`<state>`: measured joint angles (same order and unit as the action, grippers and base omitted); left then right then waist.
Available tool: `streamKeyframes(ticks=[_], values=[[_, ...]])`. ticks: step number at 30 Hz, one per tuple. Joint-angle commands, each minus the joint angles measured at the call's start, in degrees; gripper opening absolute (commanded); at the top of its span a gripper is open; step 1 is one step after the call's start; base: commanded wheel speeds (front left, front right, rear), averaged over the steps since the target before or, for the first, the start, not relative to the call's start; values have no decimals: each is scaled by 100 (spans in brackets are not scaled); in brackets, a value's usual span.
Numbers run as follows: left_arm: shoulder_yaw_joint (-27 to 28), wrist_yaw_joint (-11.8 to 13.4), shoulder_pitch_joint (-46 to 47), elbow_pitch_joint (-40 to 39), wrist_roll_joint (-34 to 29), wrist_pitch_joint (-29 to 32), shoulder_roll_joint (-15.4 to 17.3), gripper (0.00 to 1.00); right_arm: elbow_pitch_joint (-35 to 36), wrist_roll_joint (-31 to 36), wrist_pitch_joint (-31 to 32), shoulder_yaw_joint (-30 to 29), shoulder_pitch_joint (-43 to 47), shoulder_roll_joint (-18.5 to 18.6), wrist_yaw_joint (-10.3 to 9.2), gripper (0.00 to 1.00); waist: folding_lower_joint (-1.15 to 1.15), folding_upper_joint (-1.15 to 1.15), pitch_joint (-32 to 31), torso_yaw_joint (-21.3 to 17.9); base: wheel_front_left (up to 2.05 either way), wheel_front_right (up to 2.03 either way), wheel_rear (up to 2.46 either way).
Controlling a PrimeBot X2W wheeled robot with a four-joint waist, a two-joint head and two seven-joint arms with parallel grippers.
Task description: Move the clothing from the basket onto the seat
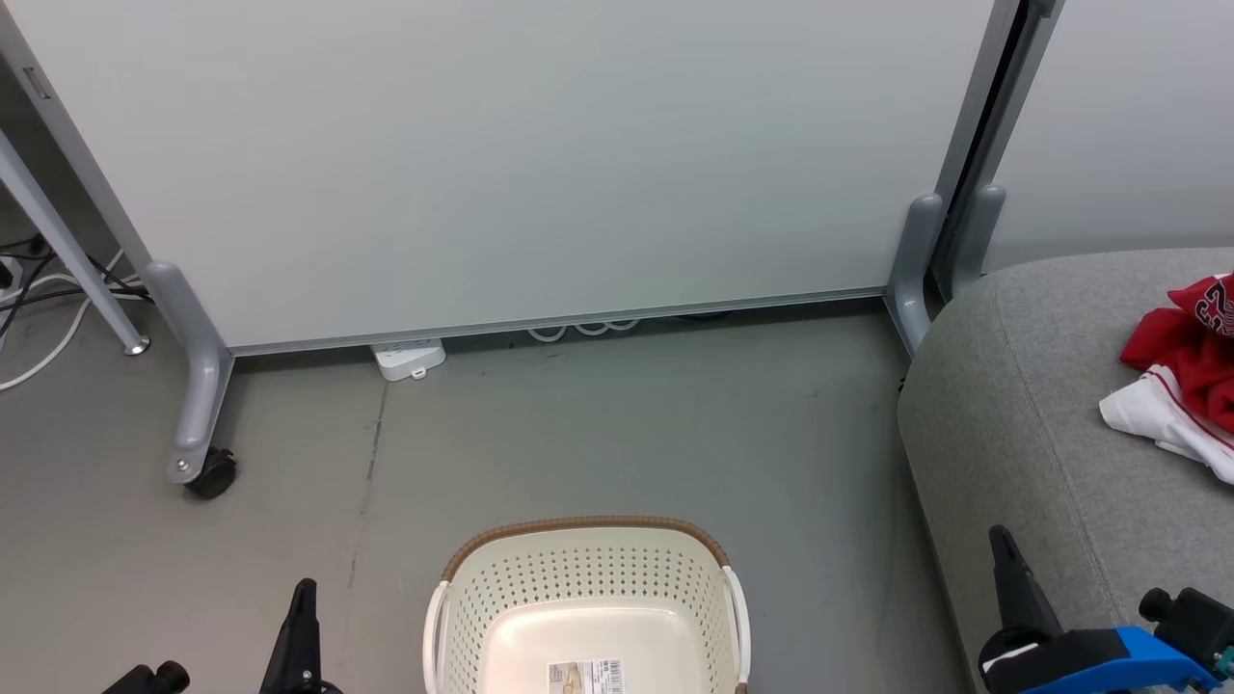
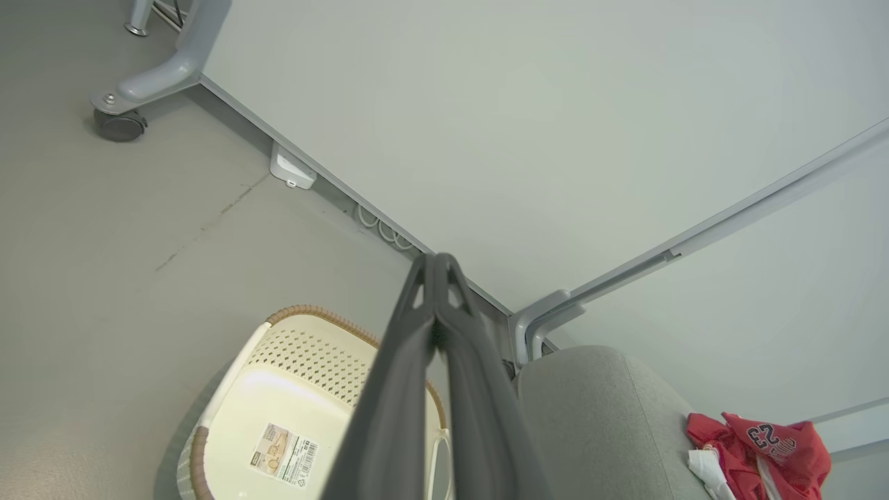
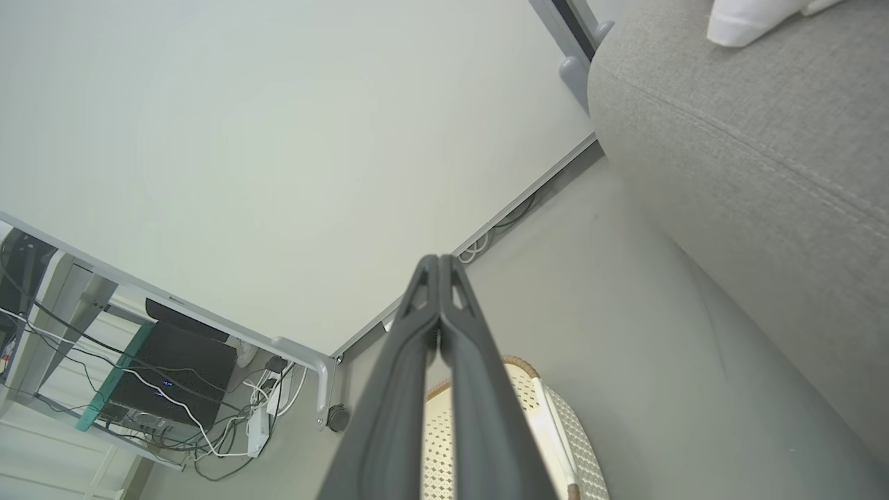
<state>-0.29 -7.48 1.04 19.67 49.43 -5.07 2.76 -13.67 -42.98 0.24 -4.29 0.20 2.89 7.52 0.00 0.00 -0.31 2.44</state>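
The cream perforated basket with a brown rim stands on the floor at the bottom centre, holding nothing but a barcode sticker on its floor. The red and white clothing lies bunched on the grey seat at the right, its "23" print showing in the left wrist view on the clothing. My left gripper is shut at the lower left, left of the basket. My right gripper is shut at the lower right, over the seat's front edge. Both wrist views show the fingers pressed together, left gripper and right gripper, with nothing between them.
A pale partition panel on grey feet with a caster stands behind the basket. A white power strip and cables lie at its base. In the right wrist view, a desk with a computer and wiring sits beyond the panel.
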Motion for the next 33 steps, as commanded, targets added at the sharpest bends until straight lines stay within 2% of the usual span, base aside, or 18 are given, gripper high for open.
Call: streamKeyframes(ticks=[1,33], values=[[50,-1,155,-95,133,36,23,0,55,-167,21,-22,-148,4,-1,0,0,0,0,-2,0,0,0],[357,-1,351,-328,2089,571,22,0,17,-2411,315,-121,-397,1,-2,0,0,0,19,-94,0,0,0]])
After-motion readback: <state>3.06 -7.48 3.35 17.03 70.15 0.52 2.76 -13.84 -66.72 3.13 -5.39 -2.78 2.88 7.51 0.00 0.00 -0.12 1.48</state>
